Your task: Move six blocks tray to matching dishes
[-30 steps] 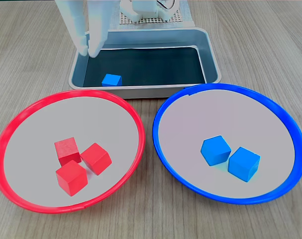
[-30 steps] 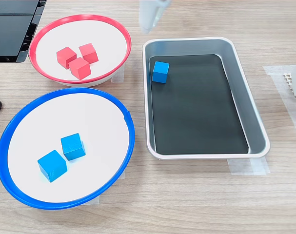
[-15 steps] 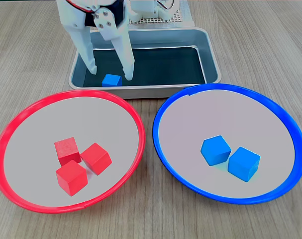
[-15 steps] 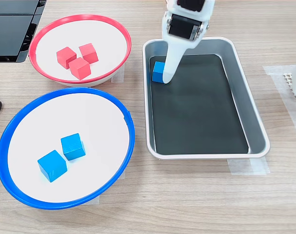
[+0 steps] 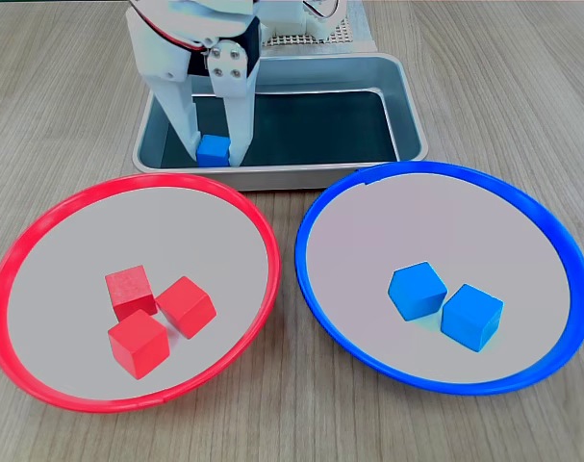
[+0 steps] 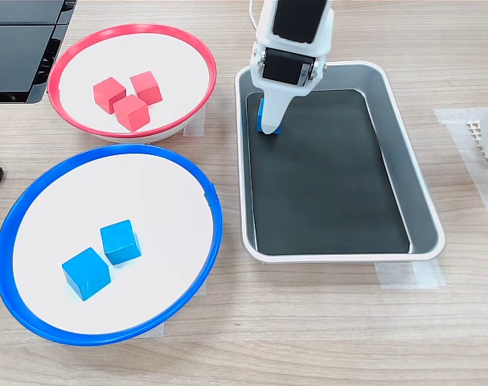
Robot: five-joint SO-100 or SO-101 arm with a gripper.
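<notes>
Now the wooden desk (image 5: pixel 522 87), red-rimmed dish (image 5: pixel 41 241) holding three red blocks (image 5: pixel 157 318), blue-rimmed dish (image 5: pixel 551 241) holding two blue blocks (image 5: pixel 445 303), silver tray (image 5: pixel 407 106) at the desk's far edge, my fingers (image 5: pixel 241 135) lowered inside it, closed against the sides of the last blue block (image 5: pixel 213 151) at the tray's near-left corner.

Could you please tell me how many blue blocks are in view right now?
3: two sit side by side in the blue-rimmed dish, at and; the third lies in the tray, between the fingers of the gripper.
</notes>
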